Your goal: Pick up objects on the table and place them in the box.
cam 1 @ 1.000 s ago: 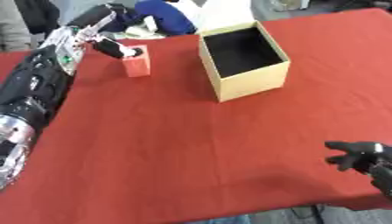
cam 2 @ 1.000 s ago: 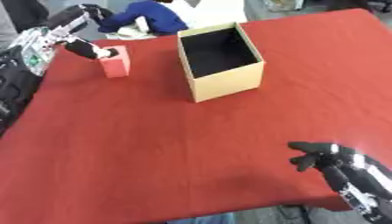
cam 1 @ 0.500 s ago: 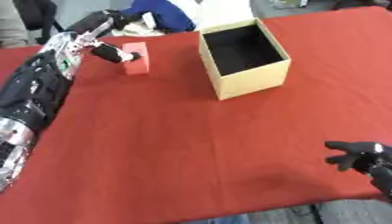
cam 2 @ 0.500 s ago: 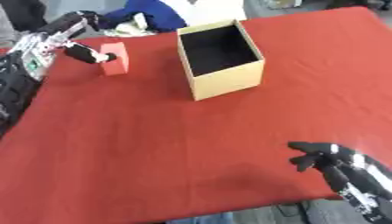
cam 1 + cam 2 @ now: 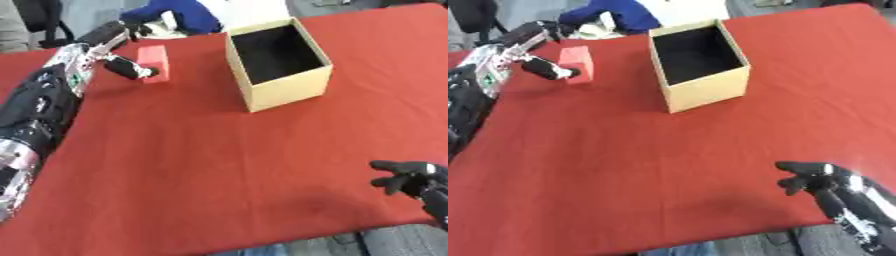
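A small red block (image 5: 153, 62) is seen standing upright on the red surface (image 5: 219, 165), near its far left part. It is touched on its near side by a dark finger of the left hand (image 5: 122, 65). An open cardboard box (image 5: 278, 63) is placed to the right of the block, well apart from it. The inside of the box looks dark and its walls are tan.

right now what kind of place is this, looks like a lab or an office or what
Probably a lab or office demo room, though that is a guess. The work lies on a table under a red cloth, with only an open cardboard box and a red block as props, and a black chair stands behind.
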`<control>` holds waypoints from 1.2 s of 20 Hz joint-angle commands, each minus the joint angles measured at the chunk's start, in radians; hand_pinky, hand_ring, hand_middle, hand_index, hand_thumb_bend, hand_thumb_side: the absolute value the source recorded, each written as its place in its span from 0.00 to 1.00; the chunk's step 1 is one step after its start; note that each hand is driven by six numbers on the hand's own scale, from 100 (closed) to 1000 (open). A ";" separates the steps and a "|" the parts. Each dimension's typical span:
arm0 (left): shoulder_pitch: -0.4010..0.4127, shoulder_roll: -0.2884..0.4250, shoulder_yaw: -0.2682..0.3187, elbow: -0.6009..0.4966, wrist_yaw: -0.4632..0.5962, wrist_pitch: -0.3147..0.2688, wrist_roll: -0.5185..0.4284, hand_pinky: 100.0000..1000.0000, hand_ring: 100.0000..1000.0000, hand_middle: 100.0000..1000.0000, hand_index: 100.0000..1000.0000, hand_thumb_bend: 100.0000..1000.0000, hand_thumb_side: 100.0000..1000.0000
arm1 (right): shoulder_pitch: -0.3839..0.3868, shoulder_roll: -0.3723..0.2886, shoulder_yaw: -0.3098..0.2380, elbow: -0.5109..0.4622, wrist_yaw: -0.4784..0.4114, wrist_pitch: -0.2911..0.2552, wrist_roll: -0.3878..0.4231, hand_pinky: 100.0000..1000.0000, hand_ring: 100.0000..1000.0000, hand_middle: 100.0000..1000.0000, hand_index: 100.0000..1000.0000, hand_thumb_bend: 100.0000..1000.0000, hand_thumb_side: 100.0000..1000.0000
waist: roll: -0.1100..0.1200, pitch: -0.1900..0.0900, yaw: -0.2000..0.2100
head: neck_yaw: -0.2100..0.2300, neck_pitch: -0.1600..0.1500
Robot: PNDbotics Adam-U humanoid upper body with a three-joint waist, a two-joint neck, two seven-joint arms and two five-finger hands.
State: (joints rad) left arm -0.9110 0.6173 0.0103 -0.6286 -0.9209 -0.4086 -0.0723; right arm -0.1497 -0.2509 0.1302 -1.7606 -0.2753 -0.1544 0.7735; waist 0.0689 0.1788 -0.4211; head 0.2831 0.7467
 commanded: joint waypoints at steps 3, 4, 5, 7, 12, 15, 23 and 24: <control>-0.009 0.021 0.004 -0.004 -0.028 0.009 0.006 1.00 0.70 0.73 0.89 0.50 0.31 | -0.009 -0.003 -0.003 -0.015 0.005 -0.003 0.001 0.83 0.94 0.54 0.81 0.00 0.49 | -0.005 -0.013 -0.002 | -0.003 0.003; -0.008 0.021 0.005 -0.003 -0.033 0.013 0.010 1.00 0.70 0.72 0.89 0.50 0.31 | -0.008 -0.002 -0.003 -0.015 0.005 -0.003 0.001 0.83 0.94 0.54 0.81 0.00 0.49 | -0.006 -0.013 -0.002 | -0.003 0.004; -0.007 0.021 0.005 -0.002 -0.039 0.018 0.014 1.00 0.69 0.71 0.89 0.50 0.29 | -0.008 -0.002 -0.003 -0.015 0.005 -0.003 0.001 0.83 0.94 0.54 0.81 0.00 0.49 | -0.006 -0.014 -0.002 | -0.002 0.004; -0.005 0.022 0.008 0.000 -0.047 0.029 0.026 0.99 0.67 0.69 0.88 0.48 0.24 | -0.008 -0.002 -0.003 -0.014 0.004 -0.002 0.001 0.83 0.94 0.54 0.81 0.00 0.49 | -0.006 -0.014 -0.002 | -0.003 0.004; -0.001 0.024 0.012 0.007 -0.058 0.055 0.065 0.96 0.56 0.56 0.85 0.44 0.17 | -0.008 -0.002 -0.003 -0.014 0.004 -0.002 0.001 0.83 0.94 0.54 0.81 0.00 0.49 | -0.006 -0.016 0.000 | -0.005 0.003; 0.001 0.024 0.012 0.010 -0.053 0.061 0.079 0.93 0.49 0.47 0.82 0.41 0.14 | -0.008 -0.002 -0.003 -0.014 0.004 -0.001 0.001 0.84 0.94 0.54 0.81 0.00 0.49 | -0.005 -0.016 0.002 | -0.005 0.003; 0.002 0.025 0.017 -0.012 -0.001 0.069 0.110 0.89 0.34 0.27 0.75 0.35 0.08 | -0.008 -0.004 -0.003 -0.014 0.003 0.000 0.000 0.84 0.94 0.54 0.81 0.00 0.49 | -0.005 -0.020 0.011 | -0.008 0.005; 0.000 0.025 0.017 -0.021 0.015 0.069 0.115 0.89 0.33 0.27 0.75 0.34 0.07 | -0.008 -0.004 -0.003 -0.014 0.003 0.000 0.000 0.84 0.94 0.54 0.81 0.00 0.49 | -0.006 -0.021 0.013 | -0.008 0.005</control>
State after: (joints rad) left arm -0.8935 0.6152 0.0172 -0.6243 -0.9226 -0.3409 0.0312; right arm -0.1496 -0.2487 0.1302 -1.7606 -0.2752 -0.1538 0.7735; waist 0.0676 0.1762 -0.4095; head 0.2780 0.7470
